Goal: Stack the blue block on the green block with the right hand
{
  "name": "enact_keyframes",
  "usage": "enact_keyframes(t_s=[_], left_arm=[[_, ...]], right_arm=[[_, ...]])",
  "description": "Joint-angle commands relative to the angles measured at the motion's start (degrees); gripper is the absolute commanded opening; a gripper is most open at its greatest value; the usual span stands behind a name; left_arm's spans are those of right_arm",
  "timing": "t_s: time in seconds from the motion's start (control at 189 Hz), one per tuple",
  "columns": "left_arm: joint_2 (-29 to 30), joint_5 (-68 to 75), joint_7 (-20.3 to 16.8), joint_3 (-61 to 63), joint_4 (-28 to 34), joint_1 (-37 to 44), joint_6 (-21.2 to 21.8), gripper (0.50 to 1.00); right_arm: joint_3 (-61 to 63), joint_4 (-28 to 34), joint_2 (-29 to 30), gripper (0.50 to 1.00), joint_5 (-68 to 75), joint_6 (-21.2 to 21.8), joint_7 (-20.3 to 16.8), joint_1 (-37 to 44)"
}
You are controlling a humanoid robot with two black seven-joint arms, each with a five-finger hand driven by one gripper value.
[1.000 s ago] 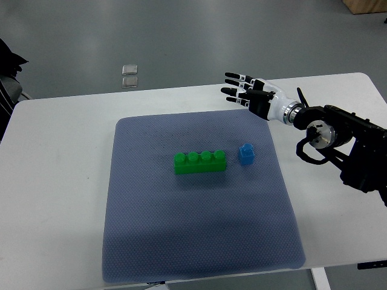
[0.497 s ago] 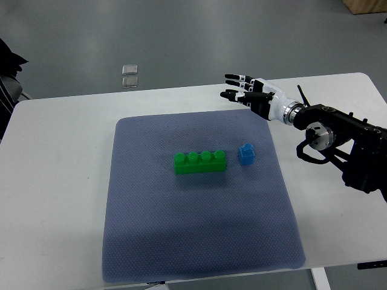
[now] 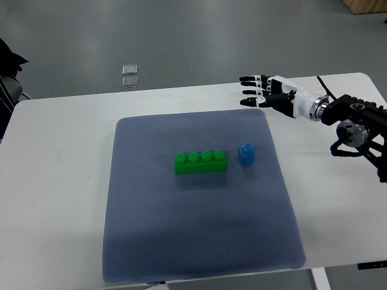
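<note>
**Right hand backs off toward the far right corner**

While the blue block (image 3: pixel 246 153) sits untouched near the mat's right edge, just right of the green block (image 3: pixel 201 162), my right hand (image 3: pixel 266 92) has slid rightward and away from both, fingers spread and empty, now past the mat's (image 3: pixel 181 241) far right corner over the tabletop (image 3: pixel 54 181). I judge the reach hasn't begun; nothing is stacked.

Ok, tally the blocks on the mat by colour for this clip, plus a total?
Green block: 1
Blue block: 1
Total: 2, both lying on the mat, side by side and not stacked.
</note>
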Motion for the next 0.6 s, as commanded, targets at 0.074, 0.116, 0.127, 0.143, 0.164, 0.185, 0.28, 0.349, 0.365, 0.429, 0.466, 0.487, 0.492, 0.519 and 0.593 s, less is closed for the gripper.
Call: enact_keyframes(t_s=[0.074, 0.116, 0.127, 0.143, 0.164, 0.185, 0.28, 0.349, 0.365, 0.429, 0.466, 0.487, 0.492, 0.519, 0.593], left_arm=[[0.00, 0.00, 0.00, 0.00, -0.16, 0.00, 0.06, 1.000], [0.00, 0.00, 0.00, 0.00, -0.07, 0.00, 0.06, 1.000], [0.00, 0.00, 0.00, 0.00, -0.07, 0.00, -0.02, 1.000], [0.00, 0.00, 0.00, 0.00, -0.07, 0.00, -0.02, 1.000], [0.00, 0.00, 0.00, 0.00, -0.07, 0.00, -0.02, 1.000], [0.00, 0.00, 0.00, 0.00, -0.07, 0.00, -0.02, 1.000], [0.00, 0.00, 0.00, 0.00, -0.07, 0.00, 0.07, 1.000], [0.00, 0.00, 0.00, 0.00, -0.07, 0.00, -0.02, 1.000], [0.00, 0.00, 0.00, 0.00, -0.07, 0.00, -0.02, 1.000], [0.00, 0.00, 0.00, 0.00, -0.07, 0.00, -0.02, 1.000], [0.00, 0.00, 0.00, 0.00, -0.07, 0.00, -0.02, 1.000], [0.00, 0.00, 0.00, 0.00, -0.07, 0.00, 0.07, 1.000], [0.00, 0.00, 0.00, 0.00, -0.07, 0.00, 0.07, 1.000], [0.00, 0.00, 0.00, 0.00, -0.07, 0.00, 0.07, 1.000], [0.00, 0.00, 0.00, 0.00, -0.07, 0.00, -0.02, 1.000]], right_arm=[[-0.47, 7.55, -5.33, 0.921, -14.52, 0.30, 5.18, -1.58], [-1.52, 8.87, -5.77, 0.921, -17.33, 0.12, 6.41, -1.67], [-1.87, 9.14, -6.03, 0.921, -17.95, 0.03, 6.67, -1.67], [-2.14, 9.40, -6.30, 0.921, -18.57, -0.06, 6.94, -1.67], [-2.66, 9.84, -7.00, 0.921, -19.71, -0.23, 7.46, -1.67], [-3.28, 10.19, -7.88, 0.921, -20.67, -0.32, 7.99, -1.67], [-5.56, 12.22, -9.82, 0.921, -24.89, -0.58, 10.54, -1.67], [-6.18, 12.74, -9.90, 0.921, -28.06, -1.81, 10.98, -1.76], [-6.18, 12.74, -9.90, 0.921, -28.68, -2.25, 11.07, -1.76], [-6.97, 12.83, -9.64, 0.921, -32.90, -4.98, 10.98, -2.20], [-7.94, 12.83, -9.55, 0.919, -35.00, -6.65, 10.98, -2.55], [-8.55, 12.83, -9.38, 0.919, -36.41, -7.79, 10.98, -2.81], [-8.81, 12.83, -9.29, 0.919, -36.93, -8.31, 10.98, -2.90], [-9.34, 12.83, -9.20, 0.917, -37.91, -9.46, 10.90, -3.08], [-11.28, 13.01, -8.94, 0.915, -39.75, -12.80, 10.37, -3.60]])
